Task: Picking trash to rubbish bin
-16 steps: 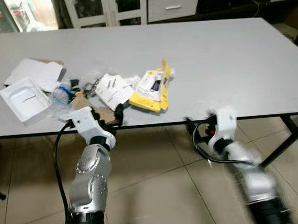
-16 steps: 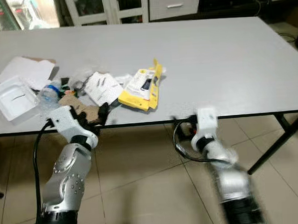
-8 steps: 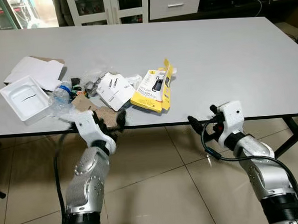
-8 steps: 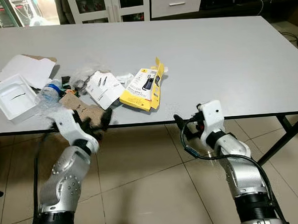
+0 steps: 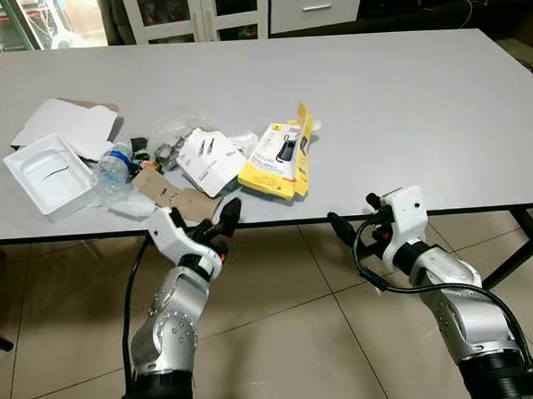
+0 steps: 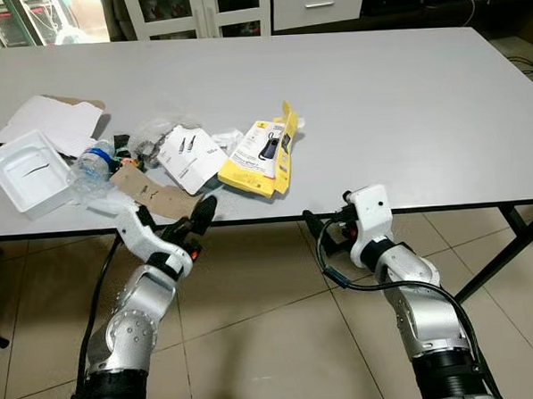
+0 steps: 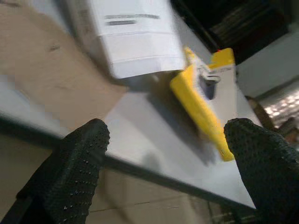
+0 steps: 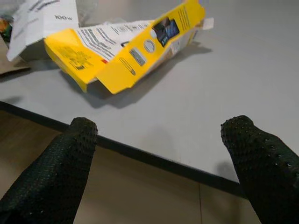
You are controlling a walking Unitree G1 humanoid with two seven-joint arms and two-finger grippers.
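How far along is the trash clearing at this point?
Nothing looks binned yet. The yellow package, white leaflet, brown cardboard, plastic bottle and white tray all lie on the table. Nothing is in hand: the left gripper and right gripper are open at the table's near edge. All picking remains.

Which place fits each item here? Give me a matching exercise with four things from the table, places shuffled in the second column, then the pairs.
Things:
1. white tray
2. yellow package
3. brown cardboard
4. plastic bottle

Places:
A. at the table's near edge, just ahead of the left gripper
B. rightmost of the trash pile
C. leftmost, near the table's front edge
D. lying right beside the tray

Pairs: 1-C, 2-B, 3-A, 4-D
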